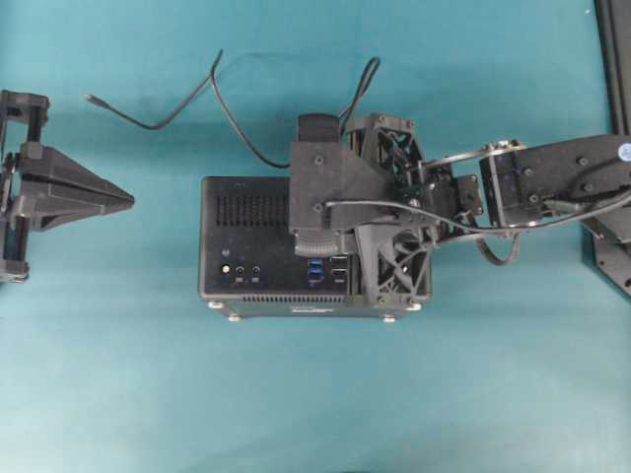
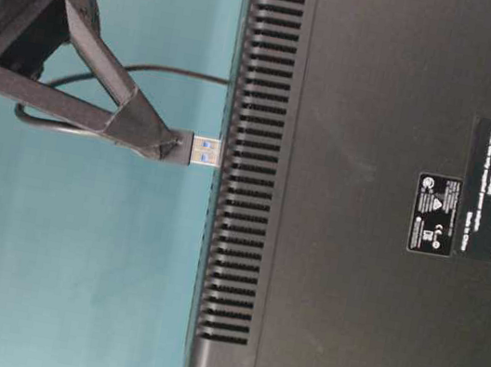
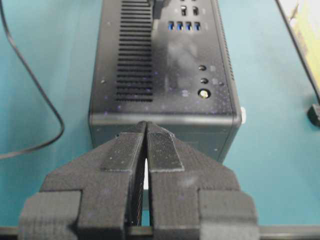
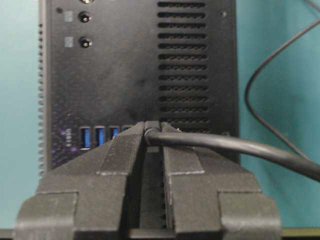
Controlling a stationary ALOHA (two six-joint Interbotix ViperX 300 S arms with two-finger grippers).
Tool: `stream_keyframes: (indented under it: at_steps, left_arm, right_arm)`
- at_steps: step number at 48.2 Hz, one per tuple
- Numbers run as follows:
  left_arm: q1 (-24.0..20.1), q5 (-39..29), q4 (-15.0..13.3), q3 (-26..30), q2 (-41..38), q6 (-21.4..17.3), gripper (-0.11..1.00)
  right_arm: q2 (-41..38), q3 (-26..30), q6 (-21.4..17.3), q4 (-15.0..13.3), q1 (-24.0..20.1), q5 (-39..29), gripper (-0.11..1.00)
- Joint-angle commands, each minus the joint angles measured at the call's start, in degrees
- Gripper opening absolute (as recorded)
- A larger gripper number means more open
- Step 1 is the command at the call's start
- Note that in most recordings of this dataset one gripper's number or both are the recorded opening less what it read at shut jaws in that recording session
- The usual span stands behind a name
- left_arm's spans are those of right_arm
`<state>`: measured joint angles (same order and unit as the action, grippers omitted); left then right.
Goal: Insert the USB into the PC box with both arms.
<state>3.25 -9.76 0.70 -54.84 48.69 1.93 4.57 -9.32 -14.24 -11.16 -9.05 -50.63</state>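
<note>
**A:** What's nearest the right wrist camera?

**B:** The right gripper (image 4: 152, 131), its two black ribbed fingers (image 4: 125, 150) pressed almost together on the small dark grey rectangular USB plug (image 2: 196, 150). The thin black cable (image 4: 235, 147) runs out of the pinch toward the right.

**A:** And the plug's tip?

**B:** In the table-level view its silver shell with the blue insert points at the slotted side of the black rectangular PC box (image 2: 374, 205), the end just at the face; I can't tell whether it touches. From the wrist view, the row of blue ports (image 4: 92, 137) sits right beyond the fingertips.

**A:** The other arm?

**B:** The left gripper (image 3: 146, 131) has its fingers closed with nothing between them. It hovers just short of the box's near end and, seen from overhead, stands apart from it on the left.

**A:** Further out?

**B:** The cable loops over the teal tabletop (image 1: 315, 394) behind the box, its slim free end (image 1: 91, 99) lying at the far left.
</note>
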Motion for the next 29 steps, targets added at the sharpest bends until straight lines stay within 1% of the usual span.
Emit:
stream_keyframes:
  at_steps: [1, 15, 23, 29]
  left_arm:
    - [0.09, 0.44, 0.09, 0.62, 0.00, 0.00, 0.00]
    - [0.09, 0.44, 0.09, 0.62, 0.09, 0.00, 0.00]
    - [0.09, 0.44, 0.00, 0.62, 0.00, 0.00, 0.00]
    - [0.09, 0.53, 0.09, 0.62, 0.00, 0.00, 0.00]
  right_arm:
    - [0.62, 0.18, -0.62, 0.62, -0.26, 0.18, 0.08]
    - [0.53, -0.09, -0.62, 0.79, -0.44, 0.26, 0.08]
    - [0.53, -0.44, -0.70, 1.93, -0.62, 0.35, 0.08]
    - [0.53, -0.62, -0.70, 2.20, -0.88, 0.35, 0.08]
